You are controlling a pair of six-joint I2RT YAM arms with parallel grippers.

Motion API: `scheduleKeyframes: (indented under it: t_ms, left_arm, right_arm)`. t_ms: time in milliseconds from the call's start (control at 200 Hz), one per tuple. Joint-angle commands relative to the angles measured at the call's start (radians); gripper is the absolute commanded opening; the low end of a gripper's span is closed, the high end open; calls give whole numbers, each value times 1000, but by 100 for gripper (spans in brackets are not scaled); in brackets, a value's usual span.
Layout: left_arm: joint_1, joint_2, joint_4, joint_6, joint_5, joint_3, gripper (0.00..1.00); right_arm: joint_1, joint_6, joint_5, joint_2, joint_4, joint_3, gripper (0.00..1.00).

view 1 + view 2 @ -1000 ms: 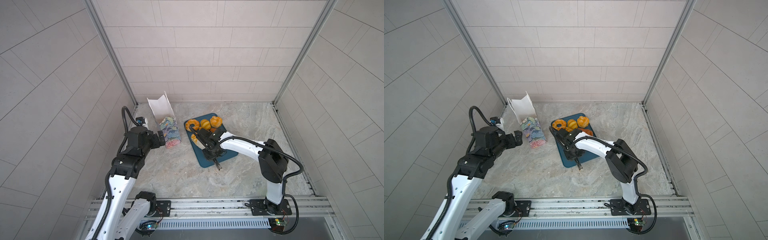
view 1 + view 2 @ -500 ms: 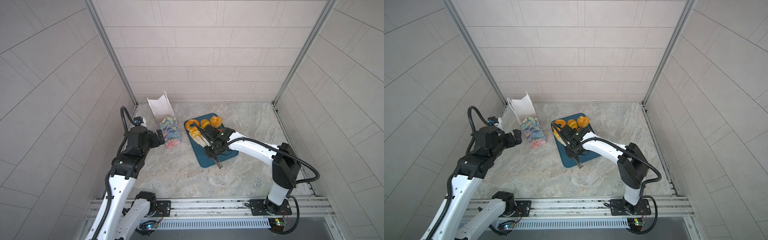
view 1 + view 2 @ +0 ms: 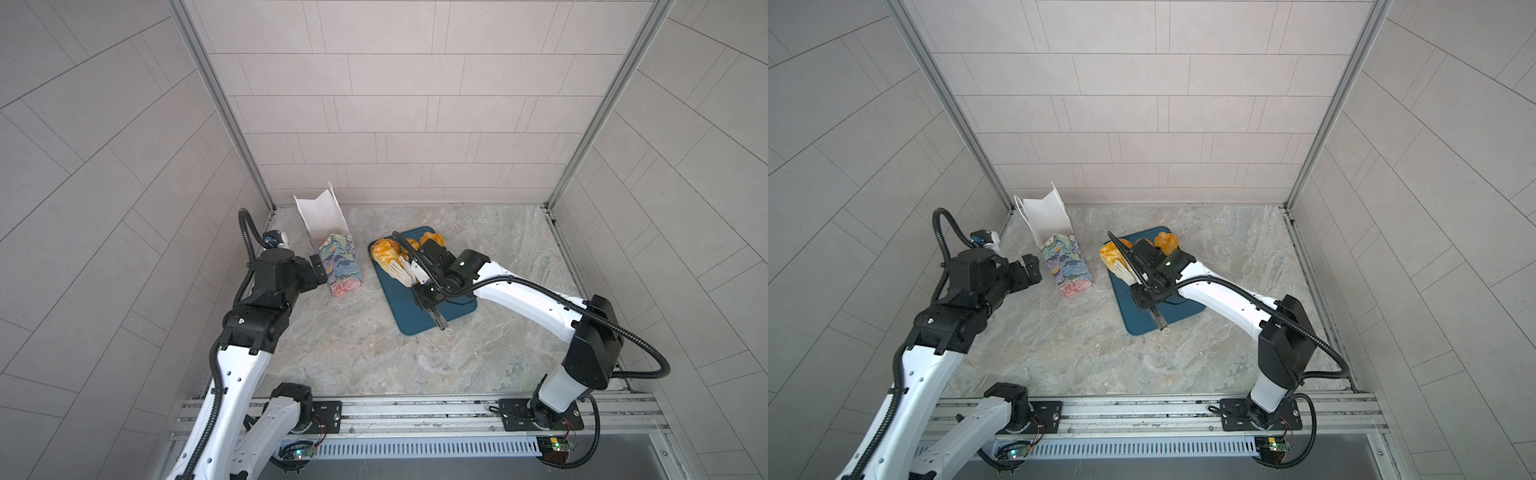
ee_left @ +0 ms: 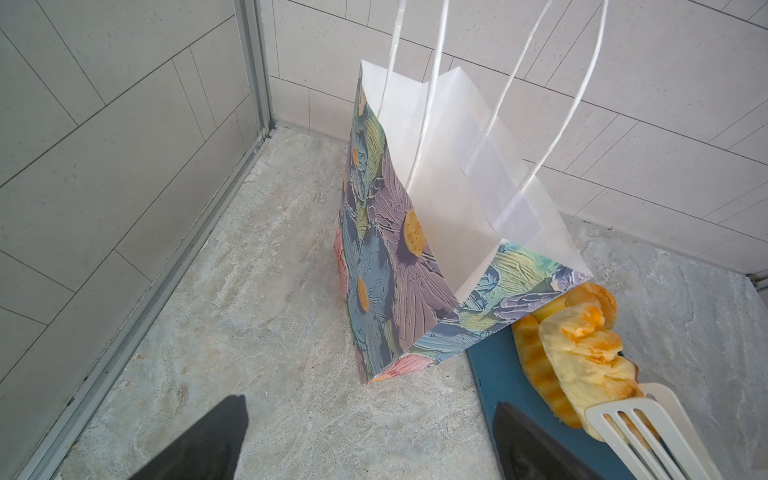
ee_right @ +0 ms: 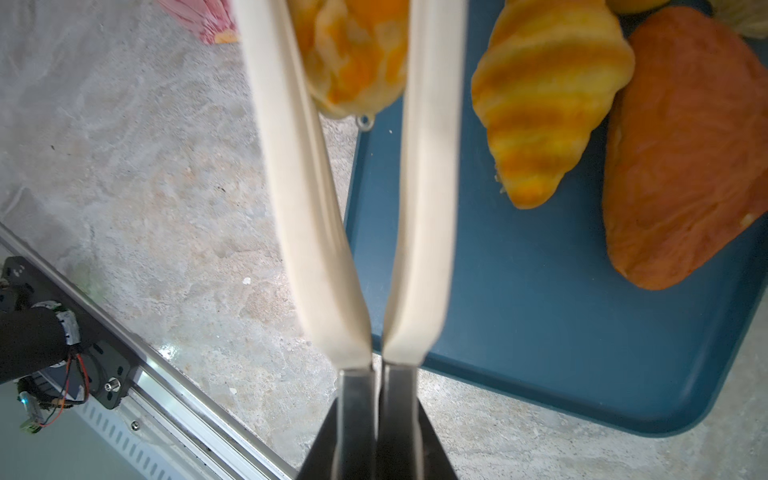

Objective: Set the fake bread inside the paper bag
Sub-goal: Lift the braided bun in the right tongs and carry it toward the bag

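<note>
Pressure from right gripper point(image 5: 379, 440) clamps tongs point(image 5: 424, 208) on one fake bread point(image 5: 353, 54) for carrying left; left gripper point(image 4: 370, 419) spread near paper bag point(image 4: 374, 270), likely to steady it.

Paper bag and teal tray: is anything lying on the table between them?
Nothing. Both top views show only a bare strip of tabletop between the paper bag and the teal tray.

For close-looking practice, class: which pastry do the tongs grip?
The pale marbled pastry, pinched between the white tongs; the striped croissant and orange-brown pastry lie loose on the tray.
</note>
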Motion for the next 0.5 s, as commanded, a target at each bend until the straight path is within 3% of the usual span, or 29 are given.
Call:
scheduleKeyframes:
  t_ms: [0, 210, 495]
  left_arm:
    - [0, 15, -13, -63, -19, 33, 100]
    - [0, 34, -1, -114, -5, 39, 100]
    - [0, 73, -47, -95, -42, 124, 100]
  right_arm:
    - [-1, -51, -19, -56, 1, 53, 23]
    - [-10, -90, -53, -91, 11, 93, 23]
    - [-45, -138, -103, -107, 20, 142, 25]
